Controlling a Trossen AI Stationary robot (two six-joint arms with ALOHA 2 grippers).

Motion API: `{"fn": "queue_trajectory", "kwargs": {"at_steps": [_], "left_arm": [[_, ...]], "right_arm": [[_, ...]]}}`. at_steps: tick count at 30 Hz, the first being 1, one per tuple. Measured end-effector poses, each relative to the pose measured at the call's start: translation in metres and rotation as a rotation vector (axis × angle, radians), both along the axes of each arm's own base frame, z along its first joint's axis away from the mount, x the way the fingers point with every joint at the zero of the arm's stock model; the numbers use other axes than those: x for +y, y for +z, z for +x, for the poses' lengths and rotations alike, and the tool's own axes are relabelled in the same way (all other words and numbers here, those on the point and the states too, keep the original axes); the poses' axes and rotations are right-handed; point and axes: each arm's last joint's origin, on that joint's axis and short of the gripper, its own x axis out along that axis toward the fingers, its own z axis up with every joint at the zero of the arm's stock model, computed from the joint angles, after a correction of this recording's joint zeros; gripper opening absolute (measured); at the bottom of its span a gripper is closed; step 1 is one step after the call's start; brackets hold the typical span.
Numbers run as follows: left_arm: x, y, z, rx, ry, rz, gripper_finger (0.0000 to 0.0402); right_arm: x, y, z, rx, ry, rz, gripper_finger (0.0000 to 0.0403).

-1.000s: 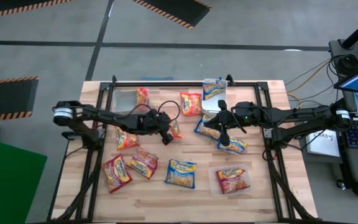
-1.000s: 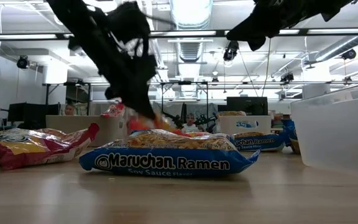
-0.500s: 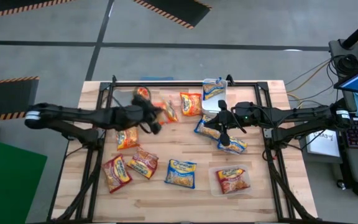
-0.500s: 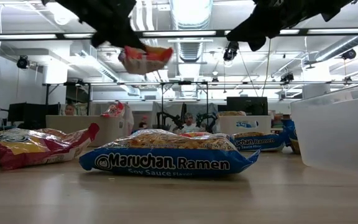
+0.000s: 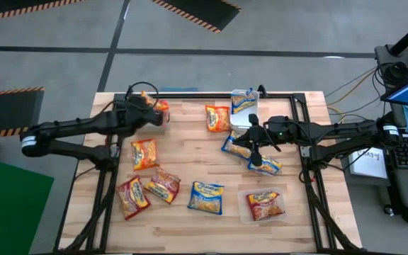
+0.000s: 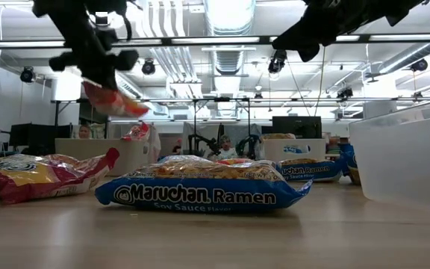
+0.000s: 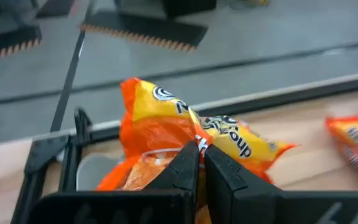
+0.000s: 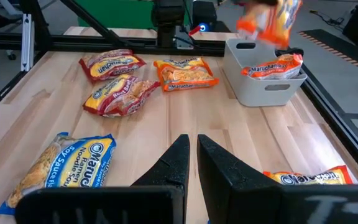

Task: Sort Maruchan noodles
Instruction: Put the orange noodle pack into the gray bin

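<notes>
Upper left of the high view: our left gripper (image 5: 149, 108) hangs over the far-left corner of the table (image 5: 190, 219), an orange Maruchan packet (image 5: 161, 108) pinched by one crinkled edge above the clear bin (image 5: 139, 110), which already holds one orange packet (image 8: 271, 67). We judge the grip the weak point: held by a thin fold of slick wrapper, the packet could slide free or swing wide and land on the black frame rail (image 5: 190, 93) instead of in the bin. The left jaws are pressed tight on that fold, with no gap showing. Our right gripper (image 5: 256, 157) waits at centre right above a blue soy-sauce packet (image 5: 268, 166), jaws nearly together, holding nothing. The other noodle packets (image 5: 205, 197) lie scattered across the table.
</notes>
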Motion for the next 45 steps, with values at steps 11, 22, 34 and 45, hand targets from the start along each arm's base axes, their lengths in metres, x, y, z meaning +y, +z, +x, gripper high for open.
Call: {"fn": "queue_trajectory", "kwargs": {"at_steps": [11, 22, 34, 45], "left_arm": [[0.016, -0.032, 0.014, 0.017, 0.088, -0.086, 0.0], [0.016, -0.041, 0.015, 0.078, 0.089, -0.128, 0.0056], [0.017, -0.045, 0.011, 0.346, -0.054, -0.139, 0.0075], [0.046, -0.076, 0.005, 0.493, -0.021, -0.362, 0.0039]], "right_arm": [[0.0, 0.0, 0.0, 0.0, 0.001, -0.001, 0.0022], [0.0, 0.0, 0.0, 0.0, -0.005, -0.004, 0.0022], [0.0, 0.0, 0.0, 0.001, -0.005, -0.005, 0.0022], [0.0, 0.0, 0.0, 0.0, -0.006, -0.006, 0.0022]]}}
